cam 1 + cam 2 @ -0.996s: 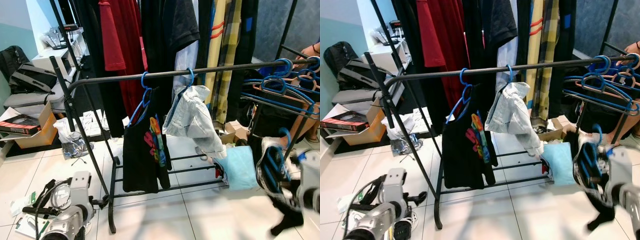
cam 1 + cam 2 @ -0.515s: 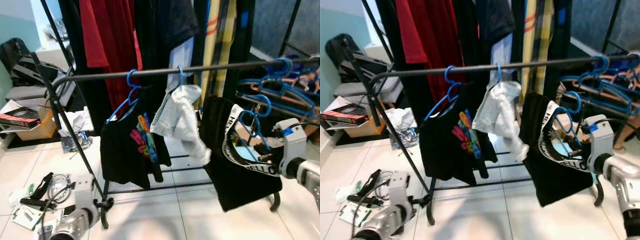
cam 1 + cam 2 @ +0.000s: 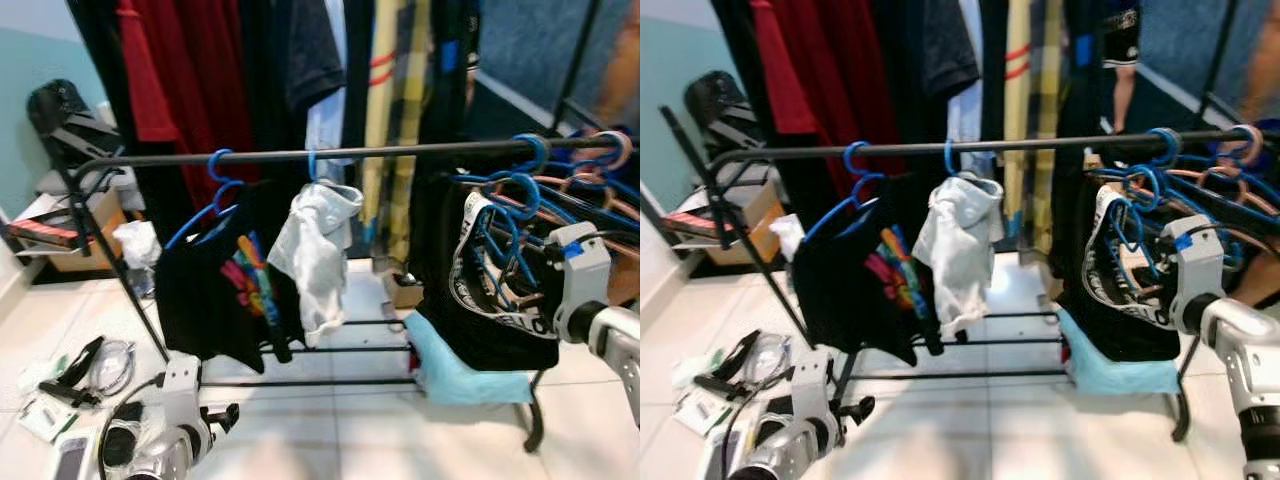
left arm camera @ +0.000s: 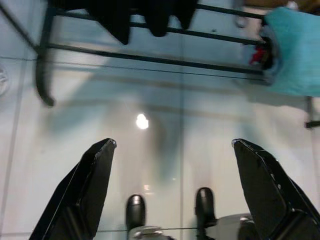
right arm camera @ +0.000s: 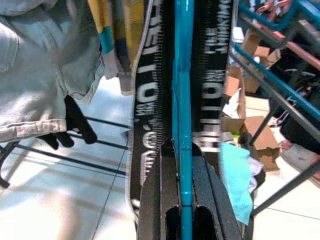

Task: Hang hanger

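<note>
Right end effector (image 5: 182, 200): fingers clamped on the blue hanger (image 5: 183, 90), raised at the robot's right.
Hanger: carries a black shirt (image 3: 480, 320) with white lettering; its hook (image 3: 521, 190) sits just below the rail.
Rail (image 3: 300, 155): black bar running left to right, above and ahead of the right end effector; hook appears not yet over it.
Nearer arm: right.
Neighbours: other hangers (image 3: 590, 165) crowd the rail's right end; white garment (image 3: 315, 250) hangs further left.
Left end effector (image 4: 172, 165): fingers spread wide, idle, low over the floor (image 4: 150, 100).
</note>
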